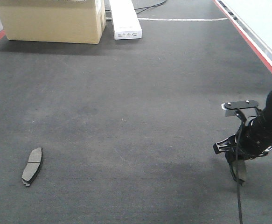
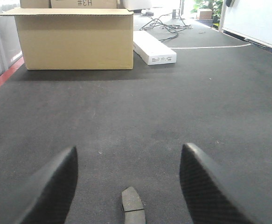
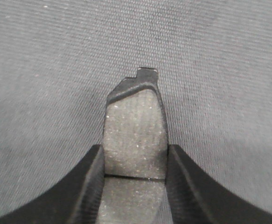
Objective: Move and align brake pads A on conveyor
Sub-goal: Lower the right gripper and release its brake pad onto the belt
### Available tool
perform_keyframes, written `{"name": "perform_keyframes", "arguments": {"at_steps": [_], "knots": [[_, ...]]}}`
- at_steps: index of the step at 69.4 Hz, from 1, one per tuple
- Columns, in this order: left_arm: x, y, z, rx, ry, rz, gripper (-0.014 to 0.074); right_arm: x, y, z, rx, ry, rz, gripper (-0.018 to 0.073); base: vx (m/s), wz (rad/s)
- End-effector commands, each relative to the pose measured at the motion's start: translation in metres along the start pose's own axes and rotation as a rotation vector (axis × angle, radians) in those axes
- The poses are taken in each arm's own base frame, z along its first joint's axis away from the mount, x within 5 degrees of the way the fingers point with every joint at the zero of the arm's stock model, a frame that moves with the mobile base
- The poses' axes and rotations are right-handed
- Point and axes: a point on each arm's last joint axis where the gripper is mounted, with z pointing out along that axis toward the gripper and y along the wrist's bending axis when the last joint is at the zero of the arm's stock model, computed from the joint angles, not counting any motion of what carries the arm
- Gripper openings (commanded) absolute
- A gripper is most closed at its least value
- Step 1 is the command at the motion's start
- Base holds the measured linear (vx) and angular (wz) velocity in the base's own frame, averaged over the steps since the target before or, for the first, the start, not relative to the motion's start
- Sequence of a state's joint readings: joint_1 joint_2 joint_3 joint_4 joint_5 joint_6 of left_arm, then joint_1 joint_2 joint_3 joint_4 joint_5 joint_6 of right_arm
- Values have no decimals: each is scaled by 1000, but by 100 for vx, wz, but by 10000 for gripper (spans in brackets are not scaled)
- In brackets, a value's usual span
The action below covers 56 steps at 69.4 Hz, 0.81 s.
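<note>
One brake pad (image 1: 32, 166) is seen lying flat on the dark belt (image 1: 136, 107), low on the left side and well apart from everything else; what appears to be the same pad is caught at the bottom of the left wrist view, beneath the left gripper (image 2: 129, 149), whose fingers (image 2: 52, 186) are spread wide and touch nothing; over on the right, the right gripper (image 1: 237, 175) is pointed down at the belt; in its wrist view a second brake pad (image 3: 136, 130) is clamped between the two fingers, its notched end sticking out ahead; whether it is lifted off the belt cannot be told; a cardboard box (image 1: 52, 21) and a long white box (image 1: 124, 18) are set at the far end; a red strip (image 1: 252, 39) is seen along the right edge.
</note>
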<state>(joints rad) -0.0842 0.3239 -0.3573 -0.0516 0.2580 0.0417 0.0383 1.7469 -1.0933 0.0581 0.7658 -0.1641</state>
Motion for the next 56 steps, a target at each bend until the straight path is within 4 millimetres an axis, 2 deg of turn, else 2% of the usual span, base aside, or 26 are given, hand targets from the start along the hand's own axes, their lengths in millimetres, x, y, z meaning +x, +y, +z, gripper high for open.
{"name": "perform_keyframes", "arguments": {"at_steps": [1, 12, 18, 24, 34, 39, 43, 56], "knots": [[-15, 0, -1, 5, -96, -9, 461, -11, -4, -15, 16, -61, -5, 17, 0, 0], [-15, 0, -1, 5, -96, -9, 461, -14, -5, -4, 15, 0, -9, 55, 0, 0], [-15, 0, -1, 5, -96, -9, 461, -15, -6, 0, 13, 24, 1, 107, 0, 0], [-15, 0, -1, 5, -96, -9, 461, -16, -6, 2, 11, 36, 11, 188, 0, 0], [-15, 0, -1, 5, -96, -9, 461, -18, -7, -2, 21, 21, 10, 375, 0, 0], [-15, 0, -1, 5, -96, -9, 461, -18, -6, -11, 25, 0, 25, 442, 0, 0], [-15, 0, -1, 5, -96, -9, 461, -17, -6, -23, 27, -23, 41, 461, 0, 0], [-15, 0, -1, 5, -96, -9, 461, -5, -4, -79, 55, -123, 55, 451, 0, 0]]}}
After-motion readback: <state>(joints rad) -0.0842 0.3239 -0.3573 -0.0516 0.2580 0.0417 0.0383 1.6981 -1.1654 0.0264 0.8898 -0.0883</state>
